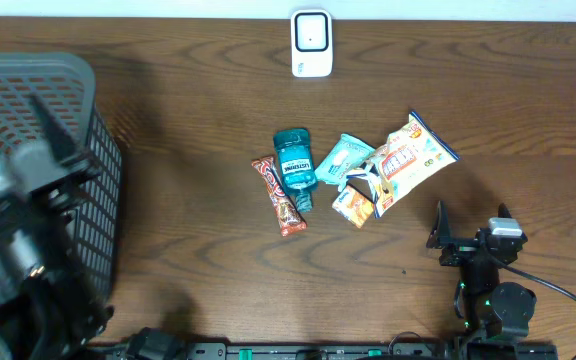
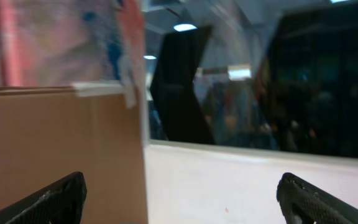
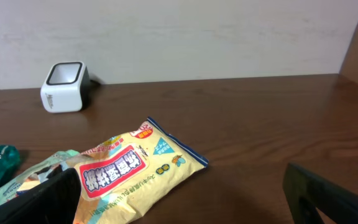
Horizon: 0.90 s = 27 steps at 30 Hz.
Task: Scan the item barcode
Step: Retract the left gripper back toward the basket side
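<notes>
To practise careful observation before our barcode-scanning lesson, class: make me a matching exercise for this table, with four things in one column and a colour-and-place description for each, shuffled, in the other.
Column one
1. scanner
2. mouthwash bottle
3. snack bag
4. basket

Column two
A. teal, lying against the candy bar
B. white, alone at the far side
C. dark mesh, at the left
D. yellow, rightmost of the cluster

Pairs: 1-B, 2-A, 3-D, 4-C
</notes>
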Available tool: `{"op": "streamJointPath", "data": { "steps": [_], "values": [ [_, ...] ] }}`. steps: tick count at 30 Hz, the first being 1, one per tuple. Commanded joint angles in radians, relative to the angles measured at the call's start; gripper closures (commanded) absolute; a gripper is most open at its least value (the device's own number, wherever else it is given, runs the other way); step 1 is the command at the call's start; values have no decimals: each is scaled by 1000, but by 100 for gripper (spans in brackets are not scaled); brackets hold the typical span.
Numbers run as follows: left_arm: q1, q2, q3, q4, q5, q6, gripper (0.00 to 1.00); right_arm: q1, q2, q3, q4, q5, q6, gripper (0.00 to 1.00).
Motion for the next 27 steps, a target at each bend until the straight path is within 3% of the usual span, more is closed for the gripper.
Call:
{"op": "streamJointPath", "data": {
  "steps": [1,10,18,21,24,27],
  "values": [
    [53,-47,18,-19,32,-44,2,-3,-5,-2,-3,2,-14,1],
    [258,-181,18,-144,224,-266,2,-3,-5,-2,-3,2,-14,1],
    [426,-259,17,-201,375,-374,2,-3,-5,-2,-5,24,10,1],
    [484,-291,16,-217,448,-409,2,-3,-5,-2,-5,7,171,1],
    [517,-325,16,-224,514,-414,2,-3,-5,-2,-4,-25,477,1],
    [517,-349,16,-228,529,-440,2,-2,-5,-2,8,-141,627,1]
  ]
}}
